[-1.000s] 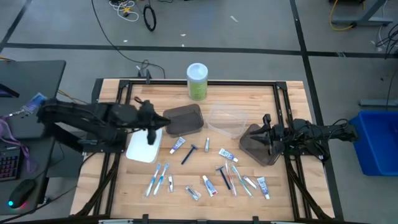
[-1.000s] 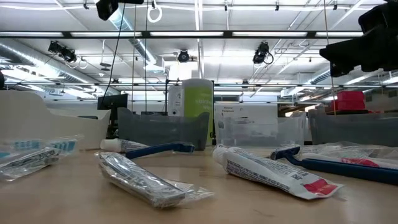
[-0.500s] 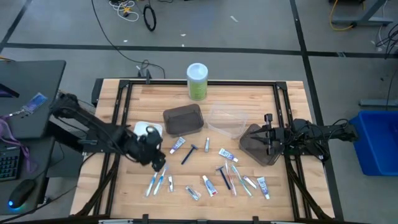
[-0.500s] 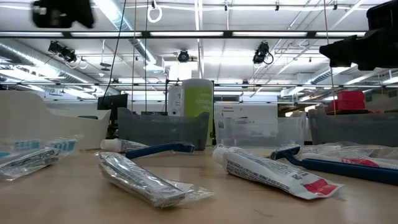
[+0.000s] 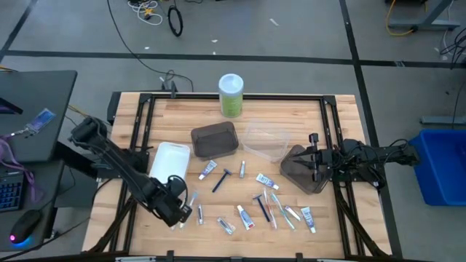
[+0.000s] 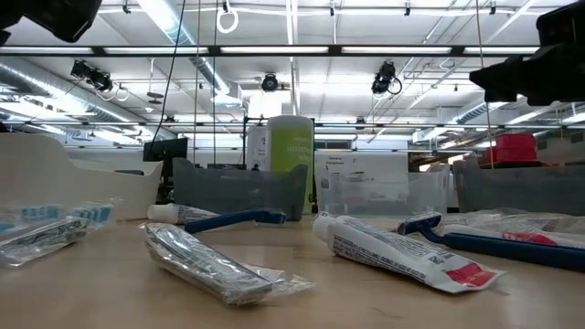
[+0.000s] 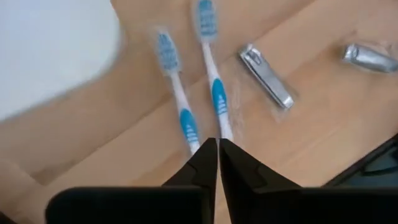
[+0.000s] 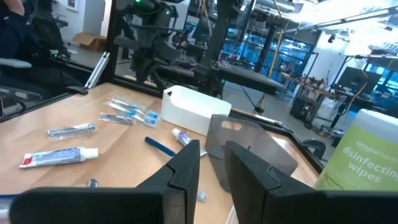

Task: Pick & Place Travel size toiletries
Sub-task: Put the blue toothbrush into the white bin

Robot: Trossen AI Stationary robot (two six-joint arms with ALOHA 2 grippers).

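Now, left gripper (image 7: pixel 217 144): fingers nearly together, empty, above two toothbrushes (image 7: pixel 214 93).
Right gripper (image 8: pixel 212 152): slightly parted, empty, over dark tray (image 5: pixel 302 169).

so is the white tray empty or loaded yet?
Empty. The high view shows the white tray with a bare white floor; toothbrushes lie on the table beside it.
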